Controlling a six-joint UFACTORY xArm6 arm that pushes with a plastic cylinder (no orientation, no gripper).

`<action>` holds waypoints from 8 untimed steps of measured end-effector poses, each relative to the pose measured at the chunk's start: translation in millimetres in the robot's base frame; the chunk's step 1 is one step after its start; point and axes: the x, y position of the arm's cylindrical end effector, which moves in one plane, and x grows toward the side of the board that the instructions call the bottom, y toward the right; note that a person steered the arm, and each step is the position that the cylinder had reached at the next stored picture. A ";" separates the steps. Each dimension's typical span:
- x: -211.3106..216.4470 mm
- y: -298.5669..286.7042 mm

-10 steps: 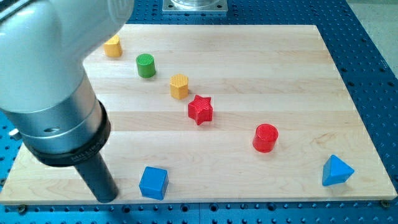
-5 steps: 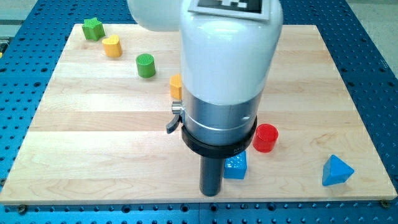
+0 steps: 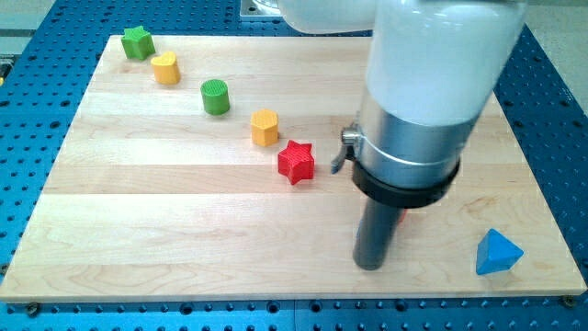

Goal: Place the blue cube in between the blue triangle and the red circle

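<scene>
— Looking for the blue cube first: where is it found?

— It cannot be seen anywhere on the tabletop (image 3: 138, 202). It is judged to be hidden behind the dark rod or the wide arm housing, since both block the area left of the blue triangle (image 3: 497, 252).

— And the red circle?

— Only a thin red sliver (image 3: 404, 217) is shown at the rod's right edge; the rest is covered. The gap meant for the cube, between that sliver and the triangle, is left bare as far as can be seen.

— Where is my tip (image 3: 369, 267) placed?

— Near the view's bottom edge, just left of the sliver and well apart from the triangle. Such a low, leftward spot is suited to pushing something towards the view's right, though contact cannot be confirmed.

— Is a gripper open or closed?

— No gripper is fitted, so nothing can be told there.

— The other blocks?

— The red star (image 3: 296, 162), orange block (image 3: 265, 127), green cylinder (image 3: 216, 97), yellow heart (image 3: 165, 67) and green star (image 3: 138, 41) are strung diagonally, away from the work.
</scene>
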 end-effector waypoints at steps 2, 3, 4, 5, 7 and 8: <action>-0.2 27.7; 4.4 -38.3; -24.5 -29.8; -33.9 -16.3; -33.0 28.3; -33.0 30.8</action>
